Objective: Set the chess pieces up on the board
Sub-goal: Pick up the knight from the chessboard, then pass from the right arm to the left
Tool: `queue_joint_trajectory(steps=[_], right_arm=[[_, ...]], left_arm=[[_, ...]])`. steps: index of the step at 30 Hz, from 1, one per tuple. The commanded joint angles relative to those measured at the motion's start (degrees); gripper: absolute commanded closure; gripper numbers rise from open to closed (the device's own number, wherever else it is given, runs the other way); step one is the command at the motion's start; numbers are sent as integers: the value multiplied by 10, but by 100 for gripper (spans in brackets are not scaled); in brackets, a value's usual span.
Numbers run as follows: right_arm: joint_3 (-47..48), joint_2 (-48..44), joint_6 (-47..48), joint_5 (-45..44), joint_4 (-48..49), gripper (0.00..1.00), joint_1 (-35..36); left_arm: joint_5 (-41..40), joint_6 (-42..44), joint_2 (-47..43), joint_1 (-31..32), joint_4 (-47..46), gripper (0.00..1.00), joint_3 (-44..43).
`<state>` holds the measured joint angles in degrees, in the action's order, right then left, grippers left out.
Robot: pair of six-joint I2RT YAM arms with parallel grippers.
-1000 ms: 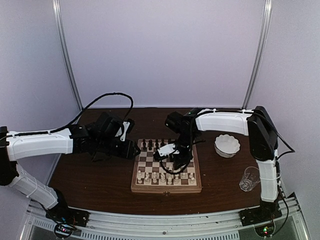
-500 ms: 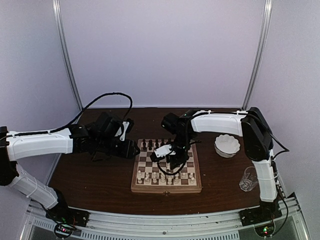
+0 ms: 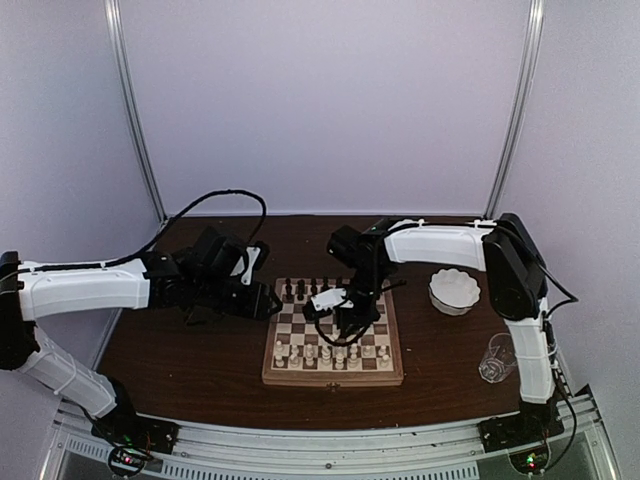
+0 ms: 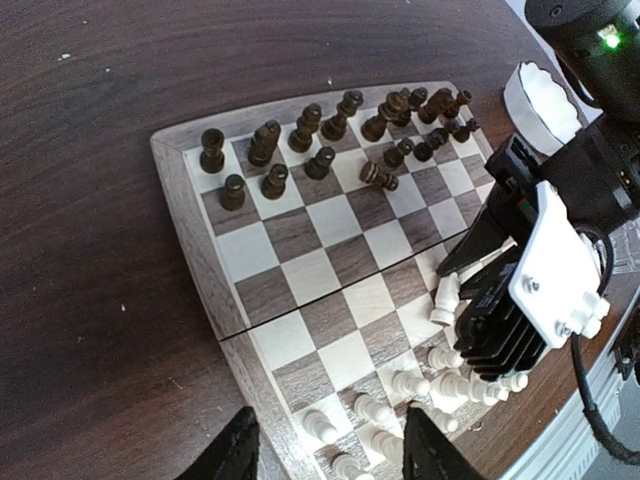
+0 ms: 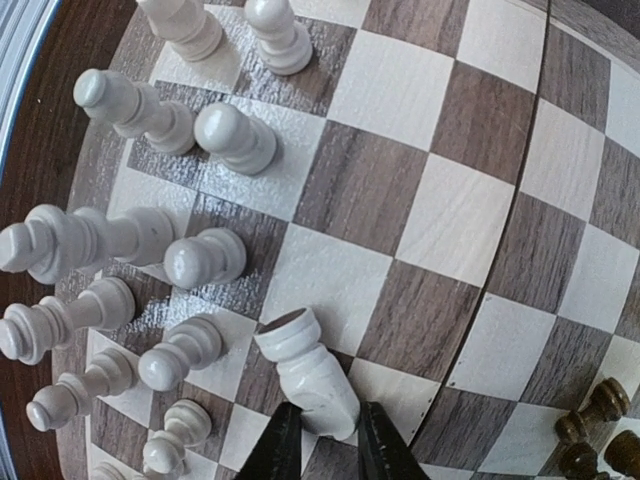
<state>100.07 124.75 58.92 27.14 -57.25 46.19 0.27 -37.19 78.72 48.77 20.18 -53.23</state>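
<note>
We note the right claw (image 5: pixel 325 445) pinching a white piece (image 5: pixel 305 375) by its head. It is tilted over the board (image 5: pixel 480 230) near the other white chess pieces (image 5: pixel 205 258), likely for standing upright. The left claw (image 4: pixel 330 455) hovers half-wide and empty.

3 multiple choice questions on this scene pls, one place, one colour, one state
1. In the top view, where is the white bowl relative to the board?
A) to its left
B) on it
C) to its right

2. What colour is the pawn in the right gripper?
A) cream-white
B) dark brown
C) red

3. How is that pawn posed?
A) upright on a square
B) tilted, base showing
C) lying in the bowl

Answers: C, the bowl lies beyond the board's right edge. A, the right wrist view shows it pale. B, its round base is turned up off the squares.
</note>
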Motion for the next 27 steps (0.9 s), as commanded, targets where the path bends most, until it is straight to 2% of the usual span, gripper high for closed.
queue_joint_trajectory(steps=[1,8,16,27], right_arm=[[-10,-29,-31,36,-10,82,-13],[-14,-35,-52,52,-10,83,-17],[8,-73,-147,101,-6,83,-47],[11,-110,-220,137,15,83,-56]], left_arm=[[43,10,23,-4,-62,50,8],[67,10,41,-5,-78,50,3],[131,-1,75,-6,-137,47,1],[244,-94,129,-8,-313,48,9]])
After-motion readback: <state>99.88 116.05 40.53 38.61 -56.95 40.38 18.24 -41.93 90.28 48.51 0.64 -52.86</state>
